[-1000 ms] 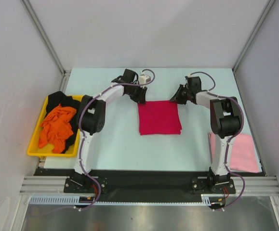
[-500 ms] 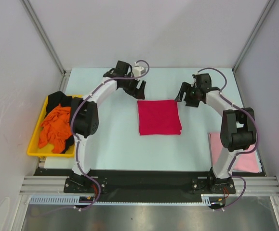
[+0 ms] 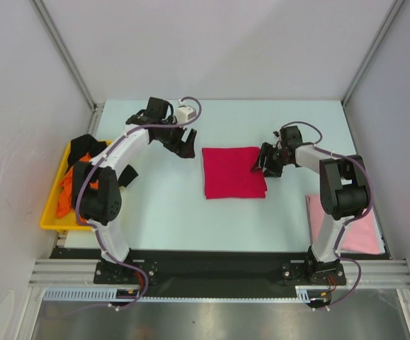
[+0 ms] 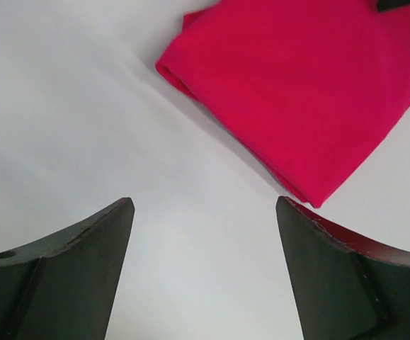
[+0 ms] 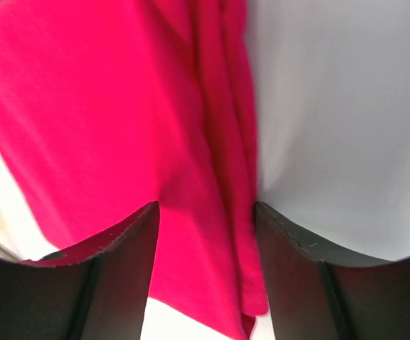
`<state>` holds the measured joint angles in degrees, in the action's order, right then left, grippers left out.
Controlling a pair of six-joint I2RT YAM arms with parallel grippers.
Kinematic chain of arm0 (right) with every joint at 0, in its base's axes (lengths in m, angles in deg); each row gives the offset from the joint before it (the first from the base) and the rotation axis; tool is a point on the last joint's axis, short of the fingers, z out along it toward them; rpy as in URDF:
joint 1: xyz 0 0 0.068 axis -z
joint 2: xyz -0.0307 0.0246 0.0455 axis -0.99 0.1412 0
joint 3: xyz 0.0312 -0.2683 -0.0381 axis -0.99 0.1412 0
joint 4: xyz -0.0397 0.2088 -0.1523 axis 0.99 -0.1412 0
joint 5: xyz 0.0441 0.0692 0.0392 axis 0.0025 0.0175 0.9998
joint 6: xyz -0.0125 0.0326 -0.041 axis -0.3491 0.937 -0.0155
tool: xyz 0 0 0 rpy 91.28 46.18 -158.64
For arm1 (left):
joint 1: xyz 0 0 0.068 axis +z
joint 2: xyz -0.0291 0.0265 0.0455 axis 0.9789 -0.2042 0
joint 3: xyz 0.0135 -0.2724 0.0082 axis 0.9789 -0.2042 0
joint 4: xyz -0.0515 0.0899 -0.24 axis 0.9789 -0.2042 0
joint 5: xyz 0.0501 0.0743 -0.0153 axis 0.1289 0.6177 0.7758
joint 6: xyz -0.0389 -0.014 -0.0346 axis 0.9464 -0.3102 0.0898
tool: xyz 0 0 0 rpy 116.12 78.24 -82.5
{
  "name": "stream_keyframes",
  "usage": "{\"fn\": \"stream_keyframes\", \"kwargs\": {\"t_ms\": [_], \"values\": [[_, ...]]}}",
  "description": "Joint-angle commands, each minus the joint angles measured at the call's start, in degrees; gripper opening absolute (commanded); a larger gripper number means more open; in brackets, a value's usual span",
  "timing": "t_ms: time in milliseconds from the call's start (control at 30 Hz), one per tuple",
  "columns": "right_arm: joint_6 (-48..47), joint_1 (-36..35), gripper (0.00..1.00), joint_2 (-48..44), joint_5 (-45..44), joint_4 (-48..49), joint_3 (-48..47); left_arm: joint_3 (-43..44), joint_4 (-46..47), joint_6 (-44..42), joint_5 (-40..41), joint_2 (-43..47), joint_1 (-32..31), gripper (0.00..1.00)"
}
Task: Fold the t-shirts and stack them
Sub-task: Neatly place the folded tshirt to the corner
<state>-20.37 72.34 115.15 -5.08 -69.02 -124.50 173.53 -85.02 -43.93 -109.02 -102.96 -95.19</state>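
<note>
The folded crimson t-shirt (image 3: 234,172) lies flat in the middle of the worktop (image 3: 162,205), between the two pincers. The left pincer (image 3: 185,144) sits just off its far left corner, apart from the cloth, jaws spread wide over bare worktop. The right pincer (image 3: 267,161) hangs over the shirt's right edge, jaws partly apart astride the layered fold, released; whether its fingertips brush the cloth is unclear. The pale pink t-shirt (image 3: 357,227) lies by the right arm's base. The orange t-shirt (image 3: 64,195) and black t-shirt (image 3: 84,145) fill the yellow tray (image 3: 49,221).

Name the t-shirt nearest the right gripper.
The crimson red t-shirt, folded mid-table: the right gripper straddles its edge. The pale pink t-shirt lies farther; orange and black t-shirts sit in the yellow tray.
</note>
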Motion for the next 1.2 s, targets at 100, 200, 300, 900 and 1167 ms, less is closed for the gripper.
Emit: {"fn": "stream_keyframes", "kwargs": {"t_ms": [100, 200, 300, 900, 1167], "values": [[2.2, -0.3, 0.52, 4.6, 4.7, 3.9, 2.3, -4.3, -0.5, -2.1, -0.7, 4.6, -0.1, 0.88], [3.1, 0.0, 0.32, 5.7, 5.8, 5.5, 2.2, -4.5, -0.4, -2.0, -0.7, 5.6, -0.1, 0.88], [3.1, 1.2, 0.05, 4.9, 6.8, 4.8, 2.5, -4.3, -0.6, -1.7, -1.2, 6.0, -0.1, 0.88], [-7.5, 3.3, 0.0, -16.6, -9.3, -38.2, 3.3, -5.6, 1.7, -3.6, -2.7, 11.8, 0.0, 0.88], [-7.0, 5.7, 0.0, -20.5, -16.3, -47.9, 1.8, -5.2, 3.0, -4.1, -3.8, 12.3, 0.1, 0.88]]}}
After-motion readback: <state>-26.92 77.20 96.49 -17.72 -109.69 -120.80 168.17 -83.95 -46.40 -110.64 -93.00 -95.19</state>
